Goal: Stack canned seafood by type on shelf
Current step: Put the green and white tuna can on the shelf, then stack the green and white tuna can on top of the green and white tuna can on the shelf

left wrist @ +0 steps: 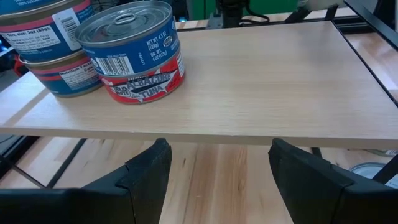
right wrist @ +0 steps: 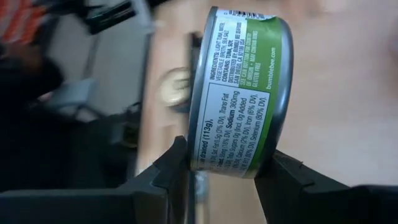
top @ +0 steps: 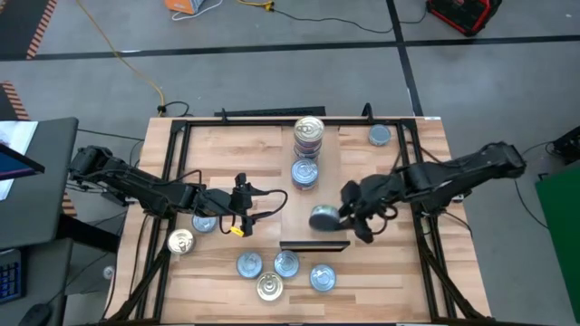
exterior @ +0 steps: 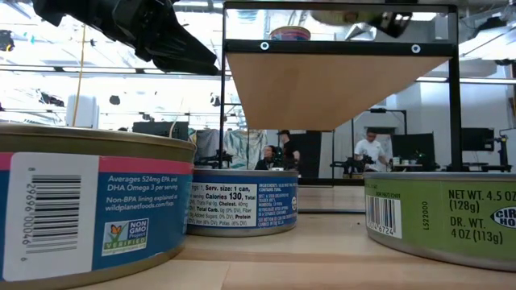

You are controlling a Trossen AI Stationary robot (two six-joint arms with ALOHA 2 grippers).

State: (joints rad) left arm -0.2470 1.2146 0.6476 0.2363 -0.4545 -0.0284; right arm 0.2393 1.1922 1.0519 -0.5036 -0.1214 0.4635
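Observation:
The shelf (top: pixel 331 181) is a light-wood board on black legs over the table's middle. It bears a stack of tins (top: pixel 309 132) near its far end and a blue-and-red tin (top: pixel 304 173) in front of that, both resting on their flat bottoms. My right gripper (top: pixel 344 214) reaches in from the table's right and is shut on a green-labelled tin (top: pixel 323 217) over the shelf's near part. My left gripper (top: pixel 243 210) hangs open just left of the shelf. In the left wrist view its fingers (left wrist: pixel 158 177) face the shelf's edge (left wrist: pixel 205 138) and the blue-and-red tin (left wrist: pixel 134 53). My right gripper (right wrist: pixel 227 167) pinches the green-labelled tin (right wrist: pixel 239 93) between its two fingers, one finger (right wrist: pixel 281 177) on each of the tin's flat ends (right wrist: pixel 285 118). The labelled side wall faces the wrist camera. The tin is lifted clear above the shelf board (right wrist: pixel 348 93).
Several loose tins lie on the table near its front edge (top: pixel 286 264) and at its left (top: pixel 182 242); one sits under the left arm (top: pixel 204 223). One more tin (top: pixel 380 136) stands at the far right. Black frame rails (top: pixel 172 181) run along both sides. People stand in the room behind (exterior: pixel 371 153).

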